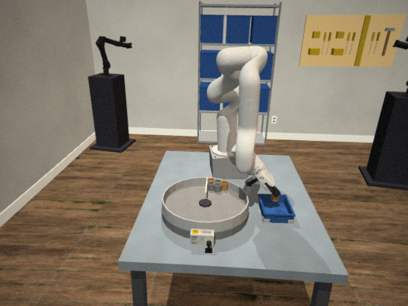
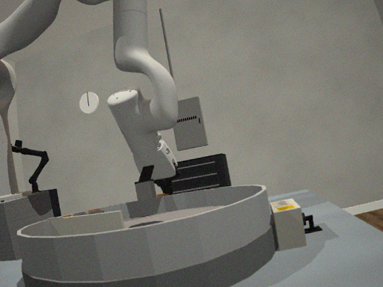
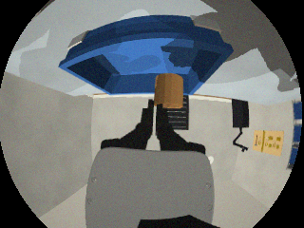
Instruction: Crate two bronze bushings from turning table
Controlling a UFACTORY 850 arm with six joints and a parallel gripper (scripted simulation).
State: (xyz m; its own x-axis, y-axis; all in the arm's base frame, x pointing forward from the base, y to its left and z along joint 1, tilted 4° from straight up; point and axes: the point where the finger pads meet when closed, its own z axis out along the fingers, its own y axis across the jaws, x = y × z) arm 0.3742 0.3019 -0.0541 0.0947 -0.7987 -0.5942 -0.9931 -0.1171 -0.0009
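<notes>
My gripper (image 1: pixel 276 193) (image 3: pixel 155 107) is shut on the wall of a bronze bushing (image 1: pixel 275 198) (image 3: pixel 171 90). The bushing hangs at the fingertips over the back part of the blue crate (image 1: pixel 280 218) (image 3: pixel 138 28); whether it touches the crate I cannot tell. No other bushing shows in the crate. On the turning table (image 1: pixel 204 225) (image 2: pixel 181 249), a bronze bushing (image 1: pixel 224 185) stands at the back right and another bronze bushing (image 1: pixel 210 180) at the back beside the divider. Several grey bushings (image 1: pixel 217 188) stand between and in front of them.
The pale divider (image 1: pixel 206 185) (image 2: pixel 87 222) stands up inside the turning table's high rim. A black hub (image 1: pixel 204 203) is at its centre. A white box (image 1: pixel 201 238) (image 2: pixel 288 225) and a small black stand (image 1: pixel 208 247) (image 2: pixel 312 224) are at the front. The arm's base is behind.
</notes>
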